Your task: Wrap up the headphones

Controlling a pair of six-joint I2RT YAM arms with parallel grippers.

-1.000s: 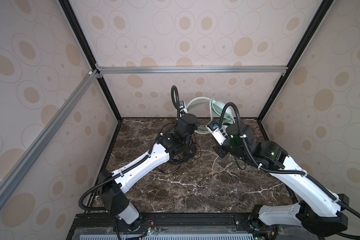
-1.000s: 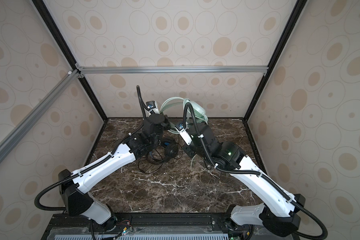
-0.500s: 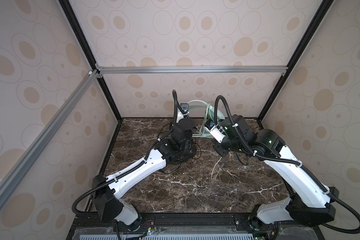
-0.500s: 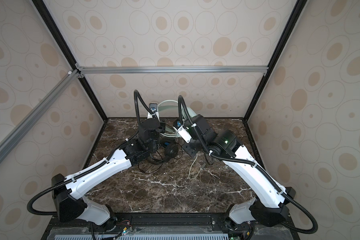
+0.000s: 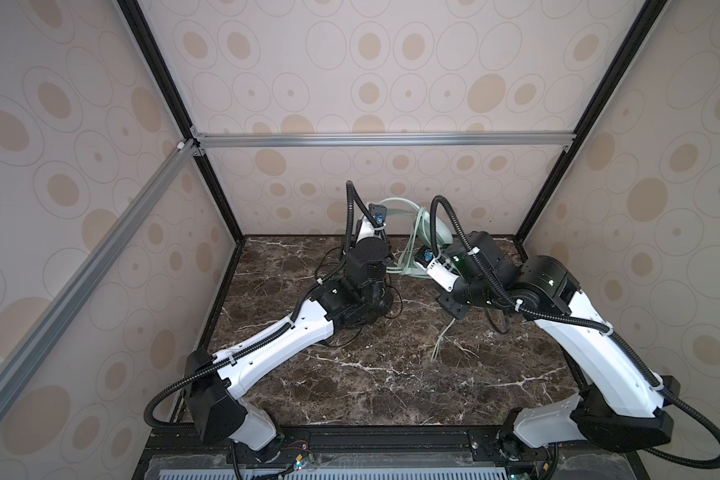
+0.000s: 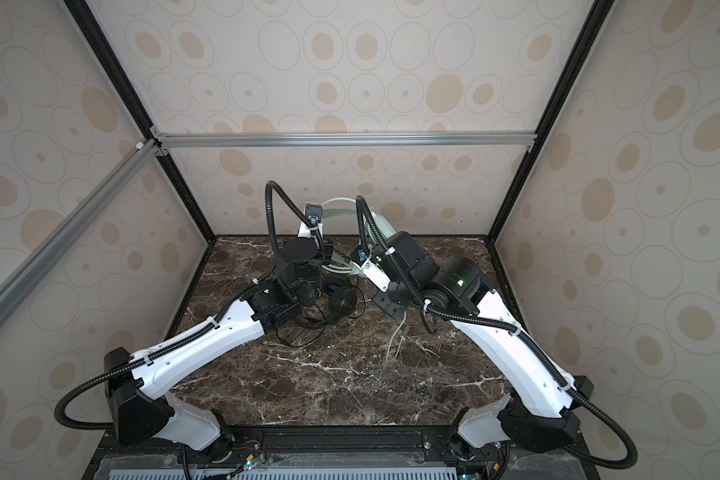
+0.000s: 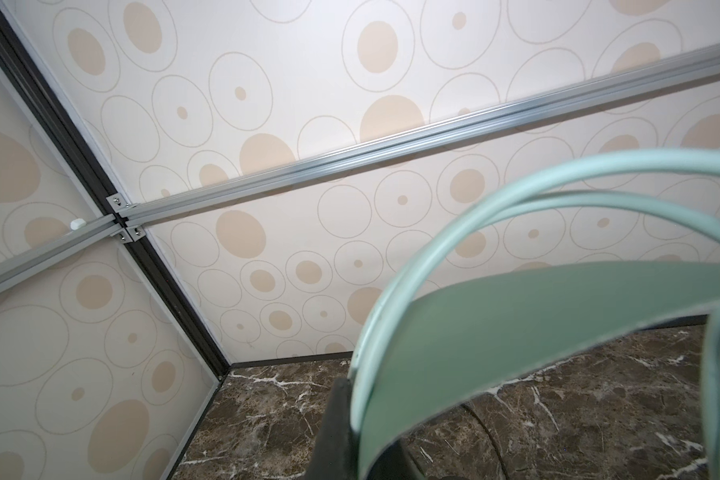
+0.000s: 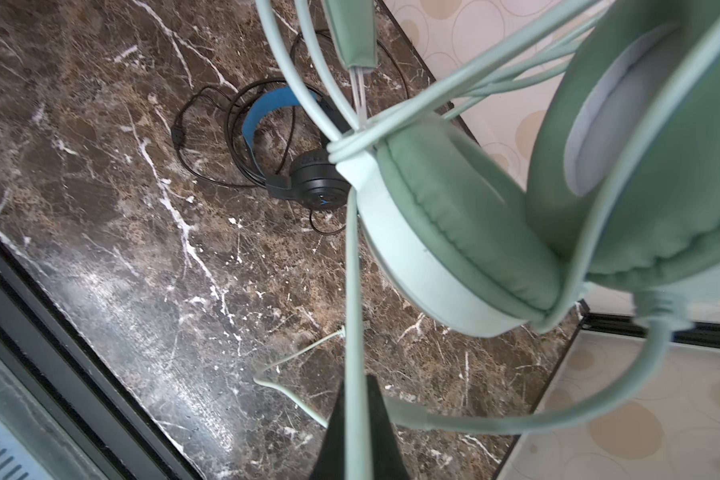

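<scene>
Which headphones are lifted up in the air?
The mint-green headphones, held up off the table. The black headphones with the blue band lie down on it.

This is a robot test cell in a lab, not a lived-in room. The left, far and right sides are closed by flat panels [image 5: 391,62] printed with beige ovals. They sit in a frame of black posts [image 5: 215,185] and aluminium bars [image 5: 383,139]. The booth's base is a dark marble-patterned desk [image 5: 371,386]. The white-and-black left arm [image 5: 275,353] and right arm [image 5: 591,353] rise from a black rail [image 5: 391,436] along its near edge.
</scene>
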